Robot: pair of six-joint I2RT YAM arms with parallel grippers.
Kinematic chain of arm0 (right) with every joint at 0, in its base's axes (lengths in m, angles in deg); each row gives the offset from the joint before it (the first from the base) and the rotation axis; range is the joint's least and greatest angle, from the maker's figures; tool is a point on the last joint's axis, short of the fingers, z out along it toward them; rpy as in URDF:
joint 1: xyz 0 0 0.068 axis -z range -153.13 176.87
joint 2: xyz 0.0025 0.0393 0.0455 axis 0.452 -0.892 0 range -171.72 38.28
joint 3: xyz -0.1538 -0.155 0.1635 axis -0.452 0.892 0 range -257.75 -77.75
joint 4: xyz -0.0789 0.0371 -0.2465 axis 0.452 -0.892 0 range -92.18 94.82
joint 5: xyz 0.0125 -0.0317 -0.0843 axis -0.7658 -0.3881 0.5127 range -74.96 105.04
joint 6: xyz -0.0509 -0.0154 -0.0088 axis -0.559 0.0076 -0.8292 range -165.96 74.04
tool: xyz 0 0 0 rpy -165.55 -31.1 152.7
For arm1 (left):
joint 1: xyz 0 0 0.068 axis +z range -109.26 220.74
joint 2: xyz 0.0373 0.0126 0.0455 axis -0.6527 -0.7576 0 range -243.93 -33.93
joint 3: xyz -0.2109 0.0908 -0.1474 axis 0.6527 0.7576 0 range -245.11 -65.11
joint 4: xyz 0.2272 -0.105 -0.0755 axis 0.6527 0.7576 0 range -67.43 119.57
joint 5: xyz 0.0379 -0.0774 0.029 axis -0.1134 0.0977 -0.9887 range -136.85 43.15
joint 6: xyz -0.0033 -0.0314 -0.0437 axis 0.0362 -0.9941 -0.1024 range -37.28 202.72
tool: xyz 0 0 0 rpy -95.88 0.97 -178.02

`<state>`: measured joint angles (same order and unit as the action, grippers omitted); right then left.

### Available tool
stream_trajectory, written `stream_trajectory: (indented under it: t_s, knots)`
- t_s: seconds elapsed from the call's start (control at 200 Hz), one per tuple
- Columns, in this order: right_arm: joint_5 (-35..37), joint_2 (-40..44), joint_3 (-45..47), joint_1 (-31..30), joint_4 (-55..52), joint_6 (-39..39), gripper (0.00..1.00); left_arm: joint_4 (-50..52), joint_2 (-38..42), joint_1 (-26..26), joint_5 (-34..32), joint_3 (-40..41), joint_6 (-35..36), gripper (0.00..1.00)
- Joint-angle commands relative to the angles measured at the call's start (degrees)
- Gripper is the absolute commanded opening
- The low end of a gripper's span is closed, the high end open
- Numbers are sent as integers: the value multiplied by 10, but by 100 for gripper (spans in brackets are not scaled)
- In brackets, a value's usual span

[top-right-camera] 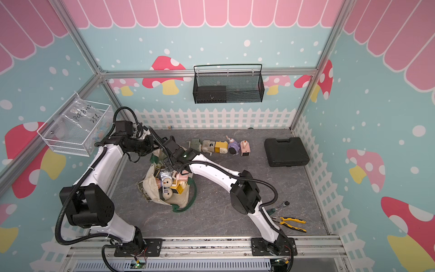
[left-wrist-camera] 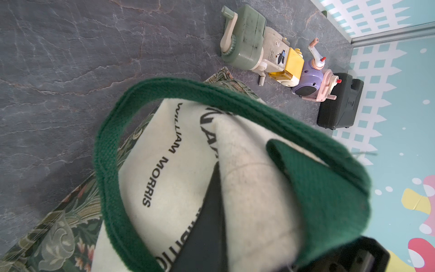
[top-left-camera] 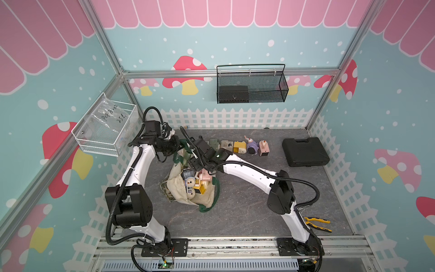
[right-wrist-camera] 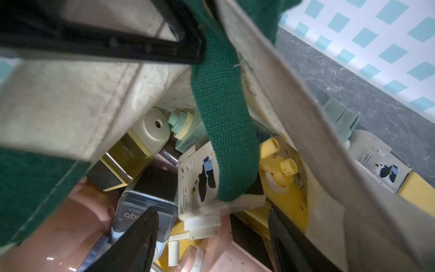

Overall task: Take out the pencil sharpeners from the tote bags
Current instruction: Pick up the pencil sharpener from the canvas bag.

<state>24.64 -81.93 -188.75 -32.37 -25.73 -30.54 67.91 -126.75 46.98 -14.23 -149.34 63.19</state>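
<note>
My left gripper (top-left-camera: 176, 148) clamped shut on tote bag (top-left-camera: 181, 196) rim | my right gripper (right-wrist-camera: 211, 212) half-open inside, straddling cream panda pencil sharpener (right-wrist-camera: 195, 179), seemingly not touching

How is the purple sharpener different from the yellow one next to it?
The purple sharpener is round; the yellow sharpener is boxy. The purple one has a dark round face; the yellow one has a clear amber drawer. Both lie in the row on the table, outside the tote bag.
</note>
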Motion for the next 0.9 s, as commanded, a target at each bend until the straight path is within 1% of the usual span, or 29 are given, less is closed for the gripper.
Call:
stream_trajectory:
  t_s: [0.0, 0.105, 0.26, 0.315, 0.39, 0.5, 0.67, 0.896]
  knots:
    - [44, -21, -43, 6, -47, 10, 56, -49, 22, 7, 16, -10, -4, 0]
    - [58, -32, -60, 12, -56, 20, 67, -49, 22, 7, 16, -10, -4, 0]
    - [72, -57, -95, 19, -70, 32, 74, -50, 22, 7, 17, -10, -4, 0]
    - [62, -69, -111, 28, -81, 46, 75, -50, 22, 7, 17, -10, -4, 0]
    - [21, -77, -117, 41, -80, 63, 75, -50, 22, 7, 19, -11, -5, 0]
    - [-14, -88, -121, 50, -76, 76, 75, -49, 22, 8, 18, -10, -5, 0]
    - [-25, -102, -124, 61, -76, 106, 75, -49, 23, 7, 18, -11, -5, 0]
    - [-59, -124, -125, 73, -70, 147, 75, -50, 23, 7, 19, -11, -4, 0]
